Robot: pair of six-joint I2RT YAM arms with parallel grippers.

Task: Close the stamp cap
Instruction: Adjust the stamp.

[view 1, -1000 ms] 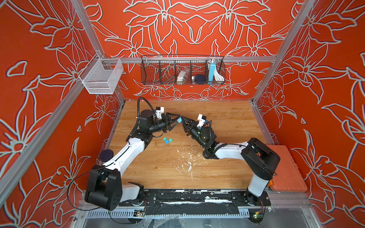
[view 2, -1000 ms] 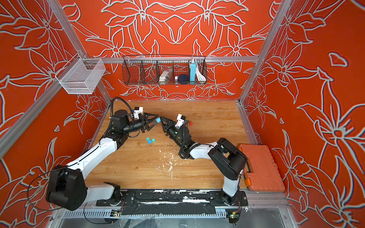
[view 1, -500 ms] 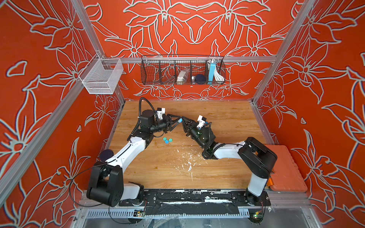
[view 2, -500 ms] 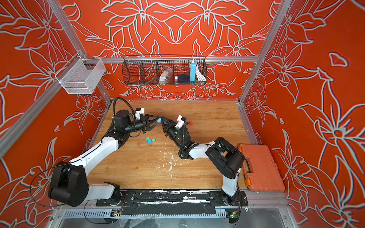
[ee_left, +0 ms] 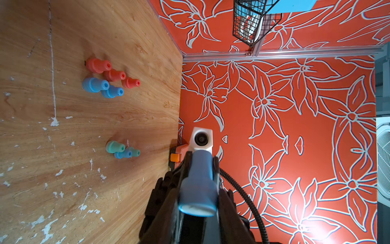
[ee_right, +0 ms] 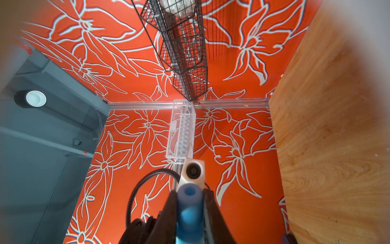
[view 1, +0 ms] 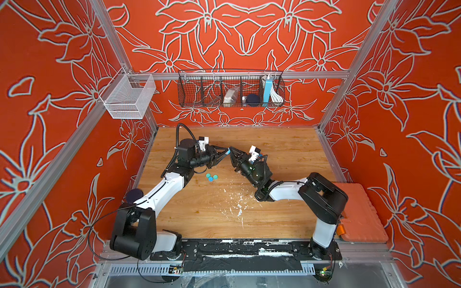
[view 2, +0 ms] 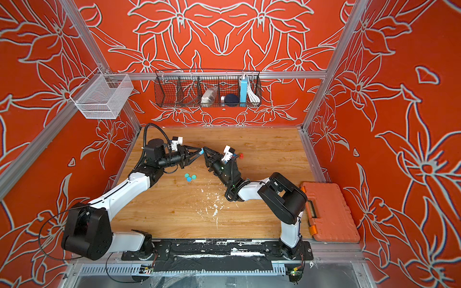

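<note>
A small blue stamp (view 1: pixel 227 151) (view 2: pixel 202 150) hangs in the air above the wooden table (view 1: pixel 287 149), between the tips of both grippers. My left gripper (ee_left: pixel 201 158) (view 1: pixel 225 150) is shut on it. In the left wrist view the stamp (ee_left: pixel 199 181) turns its wide end, pale-faced with a brighter blue rim, toward the camera. My right gripper (ee_right: pixel 190 192) (view 1: pixel 231 149) is shut on the stamp (ee_right: pixel 190 211), whose narrow end with a hole shows there. I cannot make out the cap as a separate piece.
Three teal and blue stamps (view 1: pixel 211 177) (ee_left: pixel 122 150) stand on the table below the grippers. Several red and blue stamps (ee_left: pixel 107 79) stand behind my right arm. An orange case (view 2: pixel 329 212) lies at the right edge. A black wire basket (view 1: pixel 230 88) hangs on the back wall.
My left gripper's jaws have shut on the stamp that my right gripper was holding up. Both arms have stayed almost where they were.
</note>
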